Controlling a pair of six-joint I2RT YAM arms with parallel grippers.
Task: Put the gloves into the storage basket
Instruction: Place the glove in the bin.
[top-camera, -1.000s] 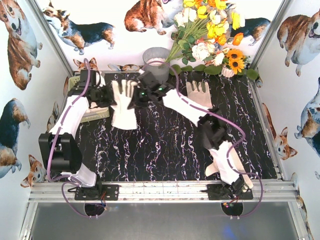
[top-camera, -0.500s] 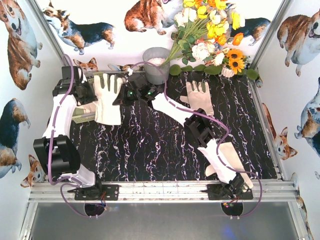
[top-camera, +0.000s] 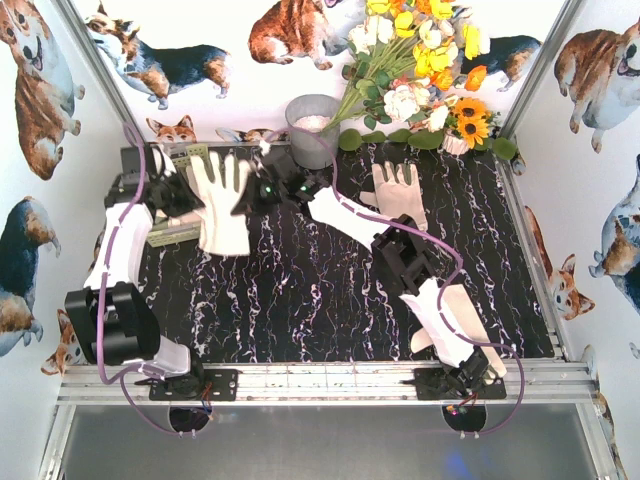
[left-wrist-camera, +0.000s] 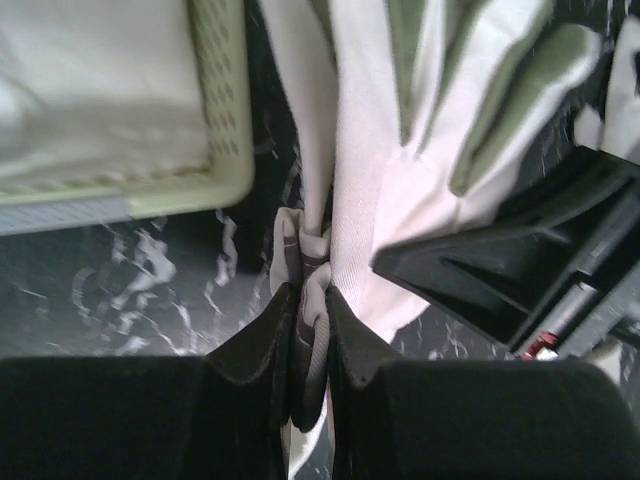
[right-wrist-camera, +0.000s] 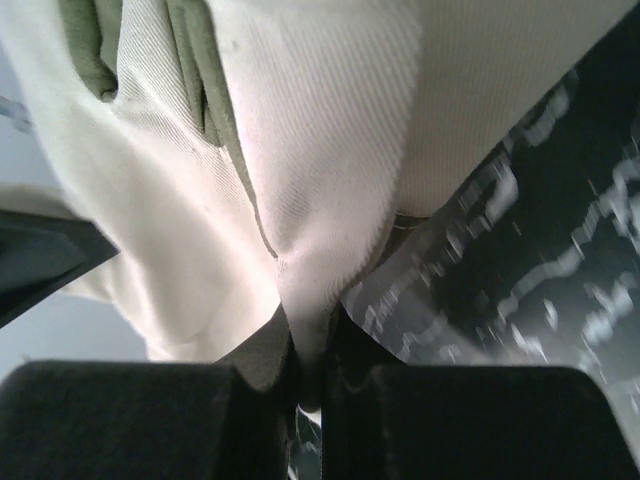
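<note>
A cream-white glove (top-camera: 222, 205) with grey-green finger patches hangs spread between both grippers at the back left, its left edge beside the pale yellow-green storage basket (top-camera: 168, 234). My left gripper (top-camera: 188, 197) is shut on its left edge and my right gripper (top-camera: 256, 194) on its right edge. In the left wrist view the jaws (left-wrist-camera: 308, 310) pinch the glove (left-wrist-camera: 400, 180) just right of the basket's rim (left-wrist-camera: 225, 150), with white fabric (left-wrist-camera: 100, 90) inside. In the right wrist view the gripper (right-wrist-camera: 310, 340) pinches a fold of the glove (right-wrist-camera: 320, 150).
A second glove (top-camera: 400, 195) lies flat at the back right. Another glove (top-camera: 455, 320) lies near the right arm's base, partly under it. A round grey bucket (top-camera: 312, 125) and a flower bunch (top-camera: 420, 60) stand at the back edge.
Both grippers have carried the glove left from the middle back toward the basket. The left arm has swung back to the left wall.
</note>
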